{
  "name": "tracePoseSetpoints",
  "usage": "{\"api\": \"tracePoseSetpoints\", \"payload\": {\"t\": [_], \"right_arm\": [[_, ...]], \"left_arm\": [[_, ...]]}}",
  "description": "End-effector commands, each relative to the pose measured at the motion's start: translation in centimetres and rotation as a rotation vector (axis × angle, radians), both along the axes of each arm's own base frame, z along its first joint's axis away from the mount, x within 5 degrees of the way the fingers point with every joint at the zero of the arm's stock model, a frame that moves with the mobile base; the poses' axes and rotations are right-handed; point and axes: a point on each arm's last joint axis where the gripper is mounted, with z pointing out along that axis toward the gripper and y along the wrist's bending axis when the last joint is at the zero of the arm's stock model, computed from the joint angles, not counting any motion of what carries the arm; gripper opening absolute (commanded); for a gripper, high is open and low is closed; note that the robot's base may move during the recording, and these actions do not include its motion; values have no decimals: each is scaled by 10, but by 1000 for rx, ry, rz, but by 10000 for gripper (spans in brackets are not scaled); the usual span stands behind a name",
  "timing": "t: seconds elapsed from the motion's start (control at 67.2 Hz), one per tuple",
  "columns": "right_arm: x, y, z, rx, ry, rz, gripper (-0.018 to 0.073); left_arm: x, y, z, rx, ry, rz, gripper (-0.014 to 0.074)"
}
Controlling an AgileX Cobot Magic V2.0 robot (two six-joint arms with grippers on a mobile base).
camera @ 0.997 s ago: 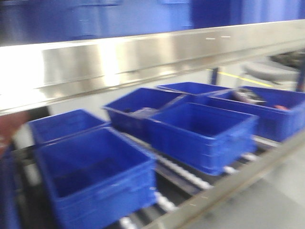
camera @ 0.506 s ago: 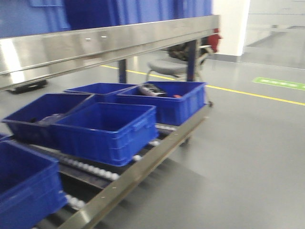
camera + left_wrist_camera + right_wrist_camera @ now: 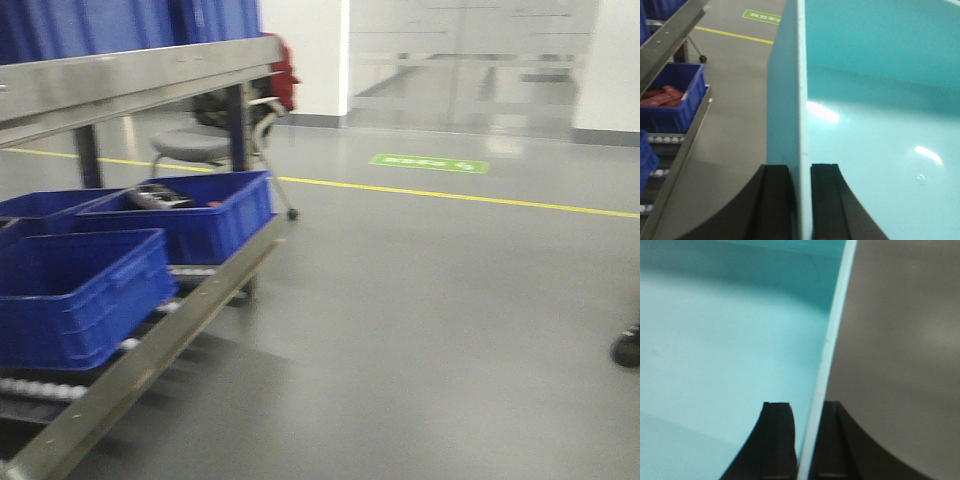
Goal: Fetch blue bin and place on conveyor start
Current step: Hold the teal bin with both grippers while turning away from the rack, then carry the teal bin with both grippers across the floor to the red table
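Observation:
The blue bin (image 3: 875, 125) is a pale cyan tub that fills the left wrist view. My left gripper (image 3: 801, 167) is shut on its left wall, one black finger inside and one outside. In the right wrist view the blue bin (image 3: 730, 340) fills the left side. My right gripper (image 3: 810, 405) is shut on its right wall, again one finger on each side. The bin is held above the grey floor. The conveyor start is out of view. Neither gripper nor the cyan bin shows in the front view.
A steel roller rack (image 3: 150, 350) with dark navy bins (image 3: 80, 290) stands at the left. A grey stool (image 3: 190, 145) is behind it. Open grey floor (image 3: 430, 320) with a yellow line and green sign spreads right. A dark caster wheel shows at the right edge.
The front view has swung right: the rack and navy bins slid to the left of the frame, and open floor now fills the middle and right.

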Motion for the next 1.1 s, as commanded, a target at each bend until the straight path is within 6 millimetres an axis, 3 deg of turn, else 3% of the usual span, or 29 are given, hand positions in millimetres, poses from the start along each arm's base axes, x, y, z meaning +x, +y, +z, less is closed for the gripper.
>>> {"api": "tracePoseSetpoints", "payload": {"t": [0.0, 1.086], "right_arm": [[-4, -10, 5, -81, -28, -28, -153], [-4, -10, 5, -81, -28, -28, -153]], "left_arm": [[-5, 7, 17, -9, -117, 26, -111], [-5, 7, 17, -9, -117, 26, -111]]}}
